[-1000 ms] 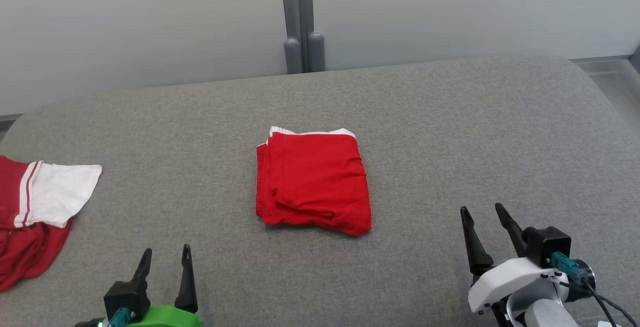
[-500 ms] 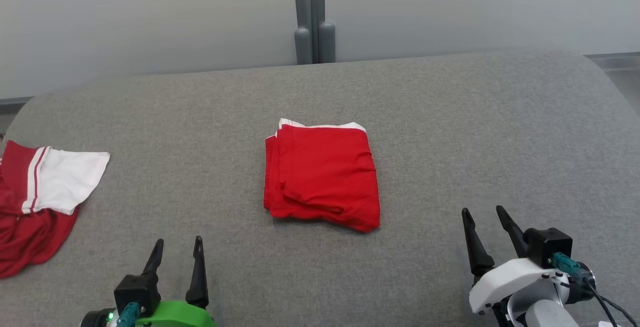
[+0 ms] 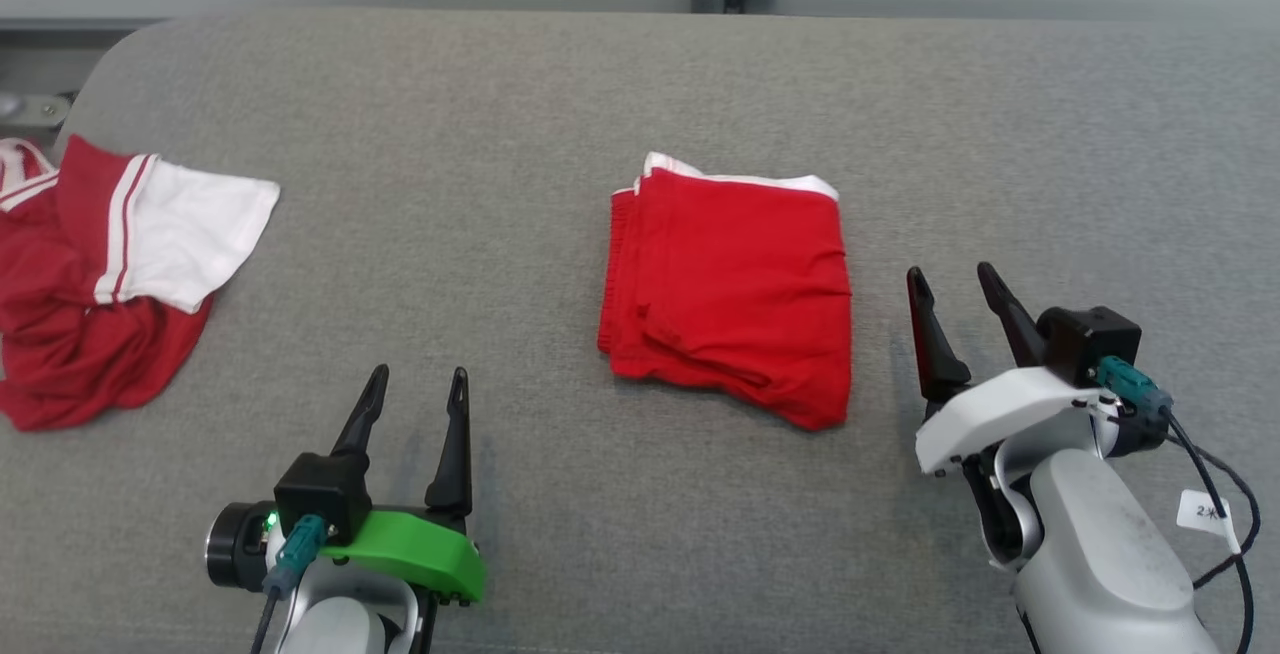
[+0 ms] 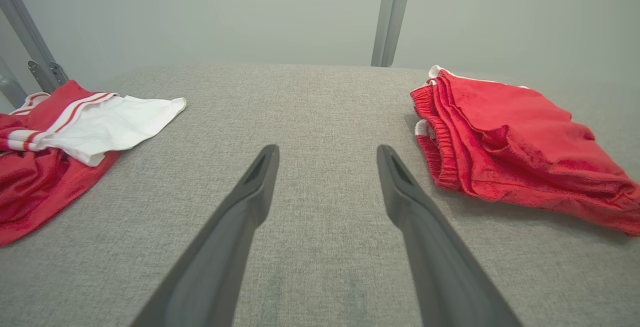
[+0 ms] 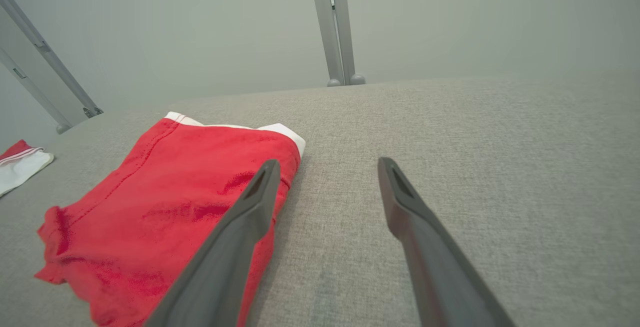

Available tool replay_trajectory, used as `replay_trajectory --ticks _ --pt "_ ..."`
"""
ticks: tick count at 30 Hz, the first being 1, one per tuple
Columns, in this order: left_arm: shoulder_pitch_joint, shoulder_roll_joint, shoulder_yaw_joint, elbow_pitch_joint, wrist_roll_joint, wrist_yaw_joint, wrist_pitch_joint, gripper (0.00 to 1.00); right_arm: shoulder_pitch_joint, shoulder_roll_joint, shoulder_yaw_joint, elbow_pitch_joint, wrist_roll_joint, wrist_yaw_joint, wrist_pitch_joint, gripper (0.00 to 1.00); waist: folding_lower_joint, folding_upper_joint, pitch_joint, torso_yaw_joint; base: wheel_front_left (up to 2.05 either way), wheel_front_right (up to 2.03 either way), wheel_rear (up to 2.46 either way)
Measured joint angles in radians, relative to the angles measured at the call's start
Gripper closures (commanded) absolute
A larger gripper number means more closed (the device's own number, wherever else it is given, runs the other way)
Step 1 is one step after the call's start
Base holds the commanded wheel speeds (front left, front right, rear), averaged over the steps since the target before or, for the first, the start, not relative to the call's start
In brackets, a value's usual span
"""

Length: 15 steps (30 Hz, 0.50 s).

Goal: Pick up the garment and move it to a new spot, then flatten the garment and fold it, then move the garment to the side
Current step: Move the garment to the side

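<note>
The view tilts down. Right gripper [image 3: 948,272], open and empty, now sits just right of the folded garment [image 3: 730,284]; left gripper [image 3: 420,372], likewise, well left. Side-move looks next.

The left gripper [image 3: 420,371] and right gripper [image 3: 949,270] are each formed of two long, dark, tapering fingers. A bright green bracket [image 3: 415,549] is fitted behind the left, a white bracket [image 3: 990,404] behind the right. A black cable [image 3: 1215,469] and a small white tag [image 3: 1205,511] are carried beside the pale grey forearm [image 3: 1100,564].
</note>
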Motion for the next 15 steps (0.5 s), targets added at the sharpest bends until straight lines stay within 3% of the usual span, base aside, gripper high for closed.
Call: replay_trajectory --ticks 13,14,15 --pt "-0.034 0.001 -0.049 -0.008 -0.030 0.019 0.000 0.00 -0.151 0.000 0.000 0.260 0.100 -0.001 -0.003 0.00 0.0000 0.0000 0.122 0.172 0.00 0.00 0.00" --pt "-0.034 0.001 -0.049 -0.008 -0.030 0.019 0.000 0.00 -0.161 -0.007 0.014 0.268 0.111 -0.001 -0.006 0.08 0.0000 0.0000 0.129 0.180 0.00 0.00 0.00" --pt "-0.034 0.001 -0.050 -0.008 -0.030 0.019 0.000 0.00 -0.167 -0.011 0.023 0.273 0.129 -0.002 -0.008 0.52 0.0000 0.0000 0.135 0.188 0.00 0.00 0.00"
